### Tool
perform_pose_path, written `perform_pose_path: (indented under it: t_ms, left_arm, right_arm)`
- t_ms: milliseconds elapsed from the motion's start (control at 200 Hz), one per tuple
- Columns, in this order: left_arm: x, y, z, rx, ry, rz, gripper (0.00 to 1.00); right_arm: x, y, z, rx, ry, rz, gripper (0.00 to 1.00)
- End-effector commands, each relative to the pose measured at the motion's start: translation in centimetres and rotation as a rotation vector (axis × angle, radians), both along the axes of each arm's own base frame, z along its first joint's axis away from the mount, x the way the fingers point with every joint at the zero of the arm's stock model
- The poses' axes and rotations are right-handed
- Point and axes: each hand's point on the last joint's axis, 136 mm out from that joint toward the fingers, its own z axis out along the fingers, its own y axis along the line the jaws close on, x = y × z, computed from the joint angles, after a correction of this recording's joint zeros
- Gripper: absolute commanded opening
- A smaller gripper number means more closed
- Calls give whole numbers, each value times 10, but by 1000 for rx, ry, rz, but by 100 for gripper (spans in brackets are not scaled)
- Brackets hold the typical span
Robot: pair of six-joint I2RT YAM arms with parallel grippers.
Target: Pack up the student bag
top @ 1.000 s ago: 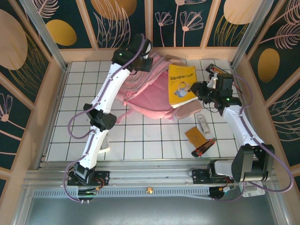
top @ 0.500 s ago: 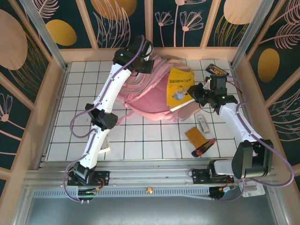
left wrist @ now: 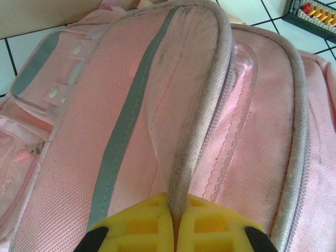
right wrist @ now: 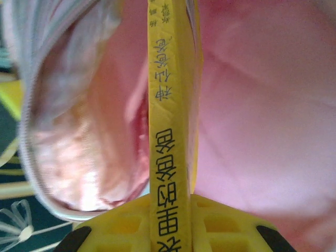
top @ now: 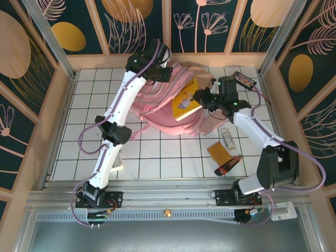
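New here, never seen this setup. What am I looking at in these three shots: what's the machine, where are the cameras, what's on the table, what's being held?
Two white robot arms are bolted at the near edge of a white tiled table. The overhead picture comes from a fixed camera above and behind them. The other two come from a camera on each wrist, so the yellow blocks at the bottom are that arm's own fingers. The left gripper pinches a piped edge of the pink student bag. The right gripper clamps a yellow book, spine toward its camera, angled at the bag's opening. Loose on the table to the right are a brown card-like item, a red-and-black tool and a small white object.
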Motion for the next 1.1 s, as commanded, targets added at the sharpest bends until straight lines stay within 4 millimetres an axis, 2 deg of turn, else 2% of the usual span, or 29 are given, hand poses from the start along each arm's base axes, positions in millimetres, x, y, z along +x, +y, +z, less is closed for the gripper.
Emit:
perform_pose_path:
  t_ms: [0, 395, 555, 575, 681, 716, 771, 861, 991, 1091]
  left_arm:
    - [6, -17, 39, -141, -88, -25, 0]
    - [0, -26, 48, -186, -92, -74, 0]
    - [1, -27, 43, -190, -75, -76, 0]
    - [1, -28, 43, -188, -75, -75, 0]
    - [4, -20, 37, -155, -71, -34, 0]
    - [5, -16, 34, -139, -66, -16, 0]
    - [5, -12, 29, -119, -58, 3, 0]
    - [8, -8, 26, -103, -55, 28, 0]
    - [11, -7, 19, -96, -47, 50, 0]
    - [13, -6, 12, -86, -36, 62, 0]
  right_arm:
    - [17, 24, 35, 150, -126, 81, 0]
    - [71, 72, -30, 280, -55, 261, 0]
    - [87, 90, -51, 262, -20, 330, 0]
    - [88, 92, -60, 250, 1, 331, 0]
    - [99, 97, -75, 190, 29, 343, 0]
    - [101, 98, -79, 166, 43, 348, 7]
    - [105, 97, -80, 119, 46, 345, 25]
    - [107, 80, -79, 38, 42, 282, 43]
    - [94, 51, -71, 10, 47, 220, 57]
    - [73, 33, -62, -23, 55, 201, 65]
